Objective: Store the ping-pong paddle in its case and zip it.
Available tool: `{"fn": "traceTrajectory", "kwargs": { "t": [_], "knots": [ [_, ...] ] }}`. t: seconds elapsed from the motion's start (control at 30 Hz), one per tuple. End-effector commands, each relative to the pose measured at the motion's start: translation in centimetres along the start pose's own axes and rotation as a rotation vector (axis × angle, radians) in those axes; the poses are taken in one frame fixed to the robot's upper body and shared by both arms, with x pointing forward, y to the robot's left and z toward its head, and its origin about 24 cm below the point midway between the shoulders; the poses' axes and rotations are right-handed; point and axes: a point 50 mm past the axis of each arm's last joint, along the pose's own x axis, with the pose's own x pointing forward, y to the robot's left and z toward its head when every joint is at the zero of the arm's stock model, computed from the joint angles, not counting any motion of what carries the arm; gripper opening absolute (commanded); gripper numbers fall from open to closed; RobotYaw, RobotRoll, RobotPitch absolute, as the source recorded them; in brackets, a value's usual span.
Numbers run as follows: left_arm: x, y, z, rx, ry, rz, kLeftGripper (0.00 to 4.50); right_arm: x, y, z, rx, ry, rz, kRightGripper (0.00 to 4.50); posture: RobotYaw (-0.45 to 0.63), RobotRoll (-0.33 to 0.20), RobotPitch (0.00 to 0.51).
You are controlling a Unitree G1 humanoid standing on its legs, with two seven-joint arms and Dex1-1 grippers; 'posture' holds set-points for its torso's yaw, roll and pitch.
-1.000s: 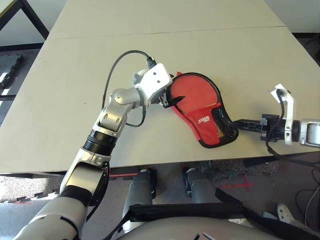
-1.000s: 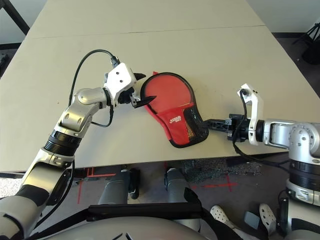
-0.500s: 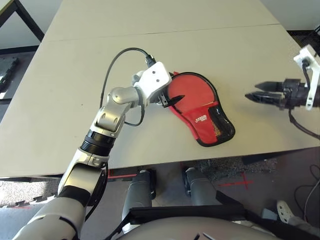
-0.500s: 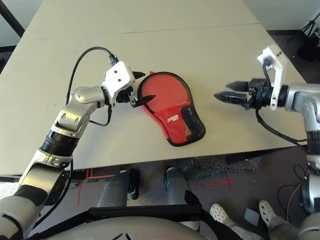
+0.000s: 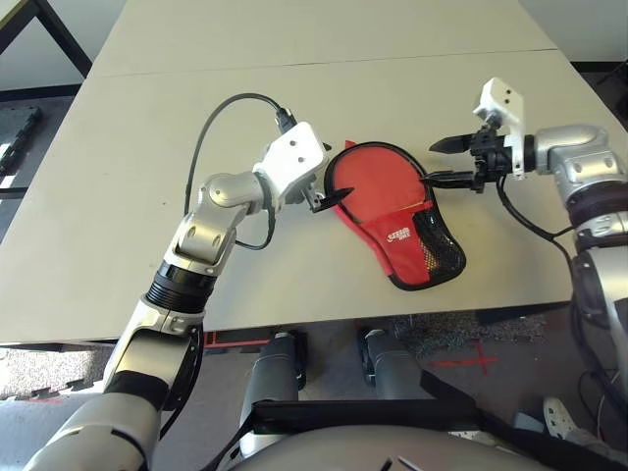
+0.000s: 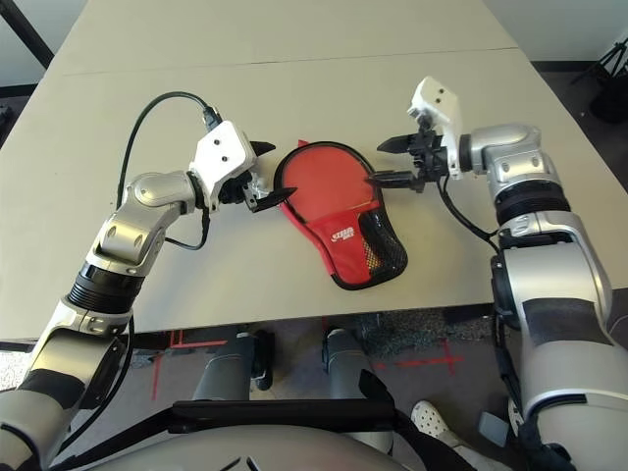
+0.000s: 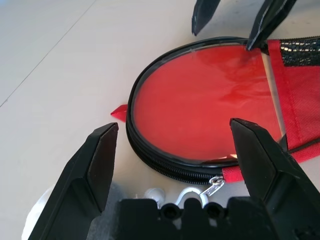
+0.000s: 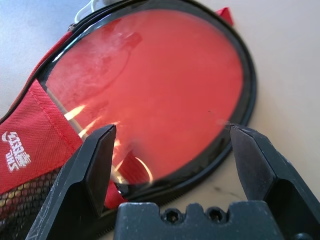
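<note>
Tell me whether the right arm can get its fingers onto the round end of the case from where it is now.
Probably yes. The right gripper is open and sits at the edge of the case on its own side, one finger over the black rim. The table around it is bare, and the left gripper is at the opposite edge.

— What hems in your left tool (image 5: 332,186)?

— The case (image 5: 392,211) lies flat just ahead of its spread fingers, with a silver zip pull (image 7: 216,184) right below them. Across the round end, your right tool (image 5: 439,162) faces you, one fingertip (image 7: 259,25) over the case's rim.

— And free room?

— Bare bench (image 5: 294,98) on the outer side of each tool and beyond the case. Behind your left tool, its own black cable (image 5: 211,147) loops over the bench.
</note>
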Motion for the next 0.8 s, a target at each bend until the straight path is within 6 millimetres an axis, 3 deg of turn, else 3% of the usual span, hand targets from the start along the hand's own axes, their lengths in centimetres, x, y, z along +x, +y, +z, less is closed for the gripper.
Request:
{"fn": "traceTrajectory", "kwargs": {
  "t": [0.03, 0.3, 0.8],
  "knots": [
    [-0.6, 0.2, 0.1, 0.003, 0.011, 0.024, 4.5, 1.0, 0.4, -0.7, -0.015, 0.036, 0.014, 4.47, 0.12, 0.0, 0.195],
    [-1.5, 1.9, 0.3, 0.039, 0.063, 0.081, 4.5, 2.8, 1.0, -2.1, 0.012, 0.055, -0.004, 4.47, 0.12, 0.0, 0.2],
    [-2.6, 5.7, -1.5, 0.033, 0.249, 0.184, 4.5, 3.1, 1.4, -2.6, 0.022, 0.05, 0.0, 4.47, 0.1, 0.0, 0.201]
  ]
}}
